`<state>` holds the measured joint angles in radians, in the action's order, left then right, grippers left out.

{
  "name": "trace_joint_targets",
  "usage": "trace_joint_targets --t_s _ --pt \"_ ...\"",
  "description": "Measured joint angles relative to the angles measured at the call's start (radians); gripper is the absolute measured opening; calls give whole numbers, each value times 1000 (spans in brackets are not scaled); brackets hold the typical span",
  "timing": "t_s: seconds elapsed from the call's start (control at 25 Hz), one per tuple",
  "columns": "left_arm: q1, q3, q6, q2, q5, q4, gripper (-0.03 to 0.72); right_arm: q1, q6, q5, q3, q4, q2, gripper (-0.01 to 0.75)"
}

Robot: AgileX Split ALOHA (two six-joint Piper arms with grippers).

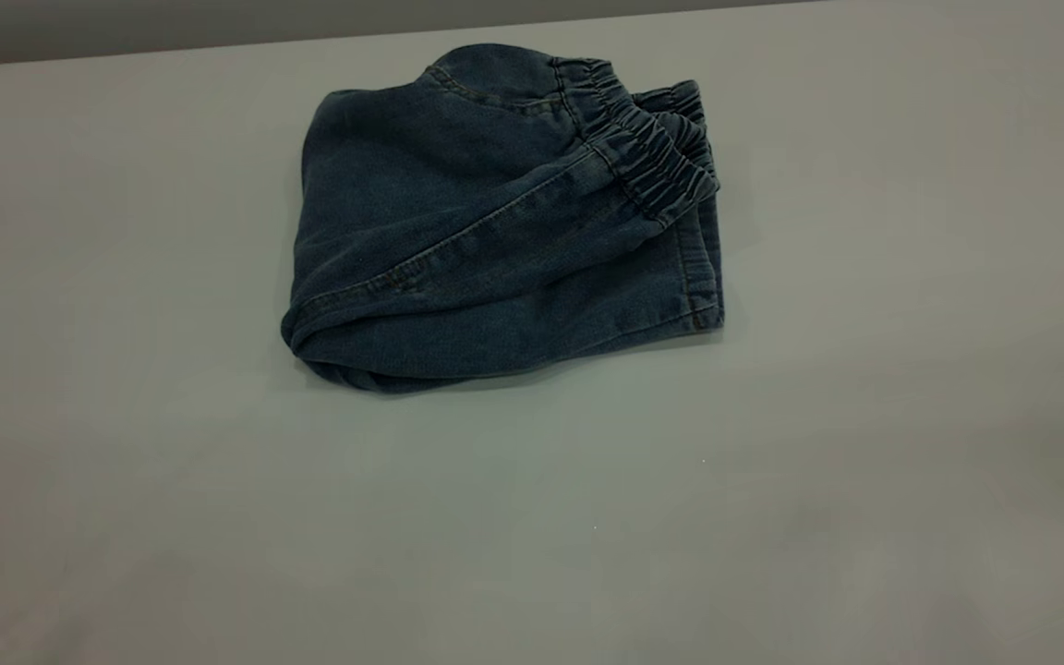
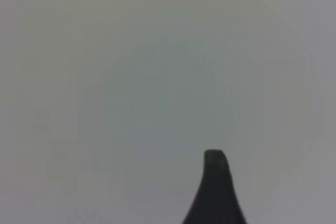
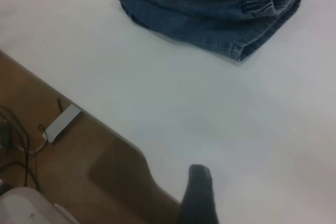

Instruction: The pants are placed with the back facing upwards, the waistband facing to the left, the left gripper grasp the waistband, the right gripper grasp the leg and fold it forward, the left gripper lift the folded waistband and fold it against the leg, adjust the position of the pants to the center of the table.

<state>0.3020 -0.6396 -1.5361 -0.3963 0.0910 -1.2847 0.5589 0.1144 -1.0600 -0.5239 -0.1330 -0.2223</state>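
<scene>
no writing or label can be read anywhere. the pants [image 1: 504,222] lie folded into a bundle on the table [image 1: 864,462], toward twelve o'clock from its middle, waistband [image 1: 647,148] on top at the bundle's two o'clock. only one fingertip each of the left gripper [image 2: 215,192] and right gripper [image 3: 198,195] shows, holding nothing; how open, cannot tell
</scene>
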Motion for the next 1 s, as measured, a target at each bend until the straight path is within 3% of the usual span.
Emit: trace_joint_targets --t_s 0.2,0.36,0.52,0.72,0.84,1.0 --pt "0 -31 215 0 291 450 499 0 0 0 0 0 0 531" --pt "0 -41 533 0 567 775 499 0 0 0 0 0 0 531" --pt "0 -41 903 0 833 999 498 0 0 0 0 0 0 531" --pt "0 3 1213 0 1066 1109 498 0 1 0 0 0 0 531" --pt "0 55 1319 0 1110 1110 498 0 1 0 0 0 0 531" --pt "0 98 1346 0 1077 1110 498 0 0 0 0 1 0 531"
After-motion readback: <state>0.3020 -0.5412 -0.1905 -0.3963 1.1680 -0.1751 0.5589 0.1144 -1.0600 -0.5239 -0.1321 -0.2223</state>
